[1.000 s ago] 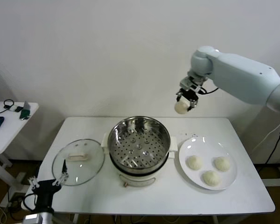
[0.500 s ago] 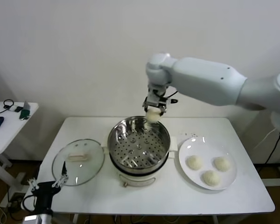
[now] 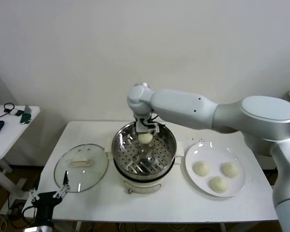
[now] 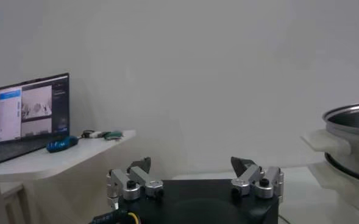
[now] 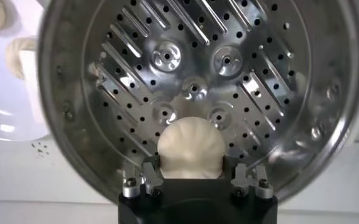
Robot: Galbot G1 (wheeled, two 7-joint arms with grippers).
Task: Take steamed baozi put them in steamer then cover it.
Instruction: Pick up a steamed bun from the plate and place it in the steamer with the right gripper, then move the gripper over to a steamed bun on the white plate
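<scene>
My right gripper (image 3: pixel 145 135) hangs just inside the mouth of the steel steamer (image 3: pixel 120 159), shut on one cream baozi (image 3: pixel 145 138). In the right wrist view the baozi (image 5: pixel 190 148) sits between the right gripper's (image 5: pixel 192 165) fingers, above the perforated floor of the steamer (image 5: pixel 130 91). Three more baozi (image 3: pixel 201 168) lie on the white plate (image 3: pixel 203 151) to the steamer's right. The glass cover (image 3: pixel 92 176) with its cream handle lies flat on the table, left of the steamer. My left gripper (image 3: pixel 47 194) (image 4: pixel 194 164) stands open and empty by the table's front left corner.
A white side table (image 3: pixel 5 133) with a mouse and cables stands at the far left. The left wrist view shows a laptop (image 4: pixel 27 115) on it. The steamer's white base (image 3: pixel 141 186) sits mid-table near the front edge.
My right arm has carried the baozi from high above the plate's far side leftward and down into the steamer's mouth. The left arm has barely moved.
</scene>
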